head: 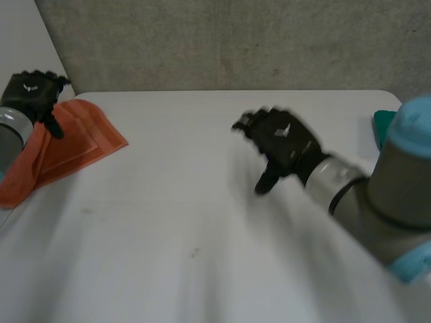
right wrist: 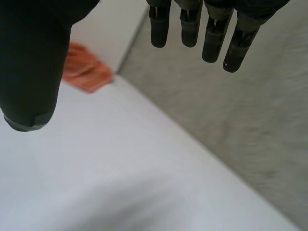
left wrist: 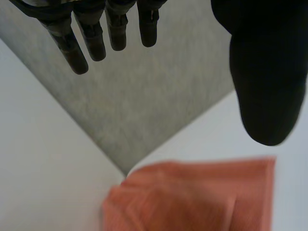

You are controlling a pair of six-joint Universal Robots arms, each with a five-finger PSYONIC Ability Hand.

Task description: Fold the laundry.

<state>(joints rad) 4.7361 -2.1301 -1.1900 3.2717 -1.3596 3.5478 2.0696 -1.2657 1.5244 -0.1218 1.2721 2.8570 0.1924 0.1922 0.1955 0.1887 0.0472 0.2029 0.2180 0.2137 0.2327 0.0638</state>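
Observation:
A folded orange cloth (head: 67,145) lies at the table's far left corner, also in the left wrist view (left wrist: 192,197) and small in the right wrist view (right wrist: 84,70). My left hand (head: 32,93) hovers over the cloth's far left part, fingers (left wrist: 96,33) straight and thumb (left wrist: 267,72) apart, holding nothing. My right hand (head: 283,145) is above the table's middle right, well away from the cloth. Its fingers (right wrist: 211,29) are straight and its thumb (right wrist: 33,62) spread, with nothing between them.
A teal cloth (head: 384,124) peeks out at the table's right edge behind my right arm (head: 390,195). The white table (head: 202,235) ends at a grey wall at the back.

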